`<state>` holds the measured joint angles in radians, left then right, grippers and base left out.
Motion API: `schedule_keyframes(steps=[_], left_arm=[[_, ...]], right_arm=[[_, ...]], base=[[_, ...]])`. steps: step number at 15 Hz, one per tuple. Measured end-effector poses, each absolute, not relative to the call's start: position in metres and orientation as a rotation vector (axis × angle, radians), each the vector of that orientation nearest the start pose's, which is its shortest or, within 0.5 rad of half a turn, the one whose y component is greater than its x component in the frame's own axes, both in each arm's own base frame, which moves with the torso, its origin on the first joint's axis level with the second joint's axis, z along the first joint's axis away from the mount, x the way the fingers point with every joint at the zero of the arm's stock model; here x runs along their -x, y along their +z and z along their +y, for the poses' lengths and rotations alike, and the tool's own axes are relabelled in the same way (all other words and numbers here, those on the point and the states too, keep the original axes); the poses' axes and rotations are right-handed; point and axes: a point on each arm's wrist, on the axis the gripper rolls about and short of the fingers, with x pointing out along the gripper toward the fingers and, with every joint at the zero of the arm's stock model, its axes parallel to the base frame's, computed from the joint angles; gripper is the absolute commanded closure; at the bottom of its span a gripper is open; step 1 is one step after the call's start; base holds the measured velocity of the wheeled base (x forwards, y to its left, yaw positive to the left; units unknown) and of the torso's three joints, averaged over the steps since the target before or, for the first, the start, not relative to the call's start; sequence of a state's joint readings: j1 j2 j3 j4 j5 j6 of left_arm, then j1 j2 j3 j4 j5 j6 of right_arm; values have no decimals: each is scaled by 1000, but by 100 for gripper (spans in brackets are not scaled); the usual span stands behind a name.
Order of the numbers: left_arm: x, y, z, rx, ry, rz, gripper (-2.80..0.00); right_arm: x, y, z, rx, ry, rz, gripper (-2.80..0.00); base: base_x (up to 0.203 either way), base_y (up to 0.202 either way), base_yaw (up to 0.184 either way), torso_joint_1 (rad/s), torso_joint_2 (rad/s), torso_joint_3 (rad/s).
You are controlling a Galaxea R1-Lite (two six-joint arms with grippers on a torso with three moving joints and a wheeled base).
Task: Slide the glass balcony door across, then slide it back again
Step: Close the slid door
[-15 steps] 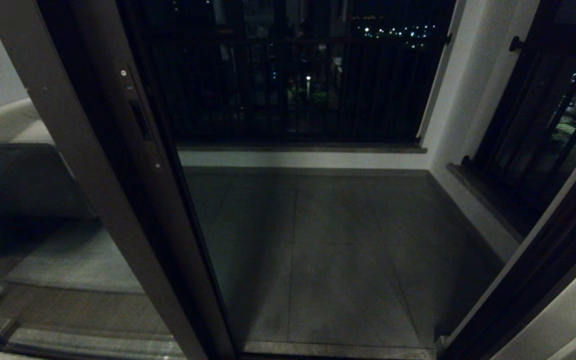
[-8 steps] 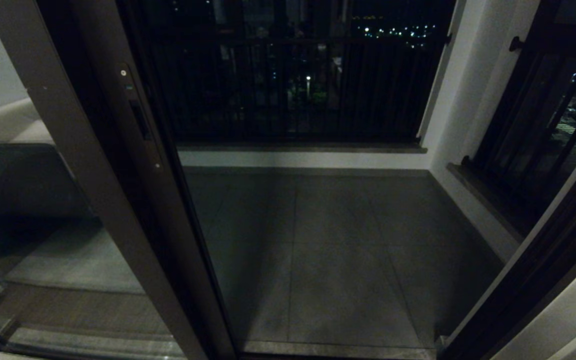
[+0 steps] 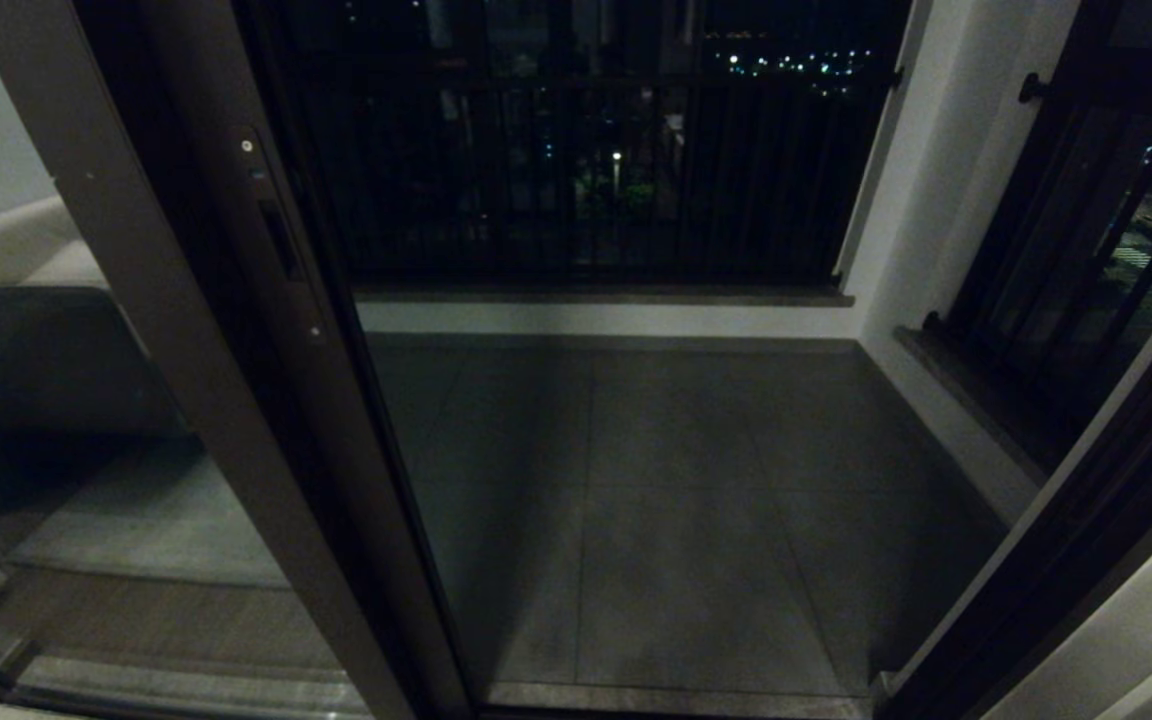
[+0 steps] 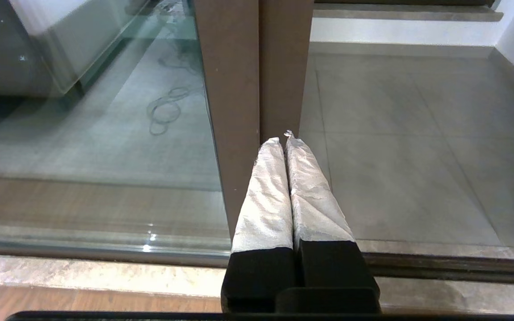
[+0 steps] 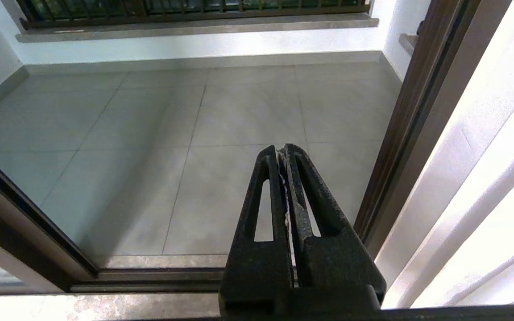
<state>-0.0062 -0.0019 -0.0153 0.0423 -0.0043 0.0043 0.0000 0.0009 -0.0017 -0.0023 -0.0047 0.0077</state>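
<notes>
The glass balcony door [image 3: 271, 320] stands at the left of the opening. Its dark brown stile carries a narrow black slot handle [image 3: 281, 240] and small screws. In the left wrist view the same stile [image 4: 283, 67] rises behind a nearer brown stile. My left gripper [image 4: 282, 139] is shut with nothing held, and its white-wrapped fingertips [image 4: 271, 147] point at the seam between the two stiles, low down; I cannot tell whether they touch. My right gripper [image 5: 282, 149] is shut and empty, hanging over the balcony tiles. Neither gripper shows in the head view.
The fixed brown-framed glass panel [image 3: 106, 250] overlaps the door on the left. The doorway opens onto the grey tiled balcony floor [image 3: 676, 500], bounded by the black-barred railing [image 3: 586, 180]. The dark jamb [image 5: 400, 133] stands on the right. The sill track [image 4: 440, 263] runs below.
</notes>
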Motion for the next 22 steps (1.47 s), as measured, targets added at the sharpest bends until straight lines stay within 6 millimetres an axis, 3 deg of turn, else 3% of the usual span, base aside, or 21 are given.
schedule_keyframes(steps=[7, 9, 12, 15, 19, 22], left_arm=[[25, 76, 0, -4, -8, 26, 0], [29, 91, 0, -5, -10, -6, 0], [34, 143, -1, -6, -56, -45, 0], [25, 212, -2, -8, -107, -69, 0], [-5, 299, -4, -1, -184, -18, 0], [-47, 346, -7, 25, -284, 76, 0]], right_arm=[[23, 76, 0, -8, -5, -3, 0], [23, 76, 0, -7, -5, -3, 0], [23, 76, 0, -8, -4, -3, 0], [23, 76, 0, -7, -5, -3, 0], [23, 76, 0, -8, -5, -3, 0], [23, 76, 0, -8, -5, -3, 0]], base=[[0, 0, 0, 0, 0, 0], [0, 0, 0, 0, 0, 0], [0, 0, 0, 0, 0, 0], [0, 0, 0, 0, 0, 0], [0, 0, 0, 0, 0, 0], [0, 0, 0, 0, 0, 0]])
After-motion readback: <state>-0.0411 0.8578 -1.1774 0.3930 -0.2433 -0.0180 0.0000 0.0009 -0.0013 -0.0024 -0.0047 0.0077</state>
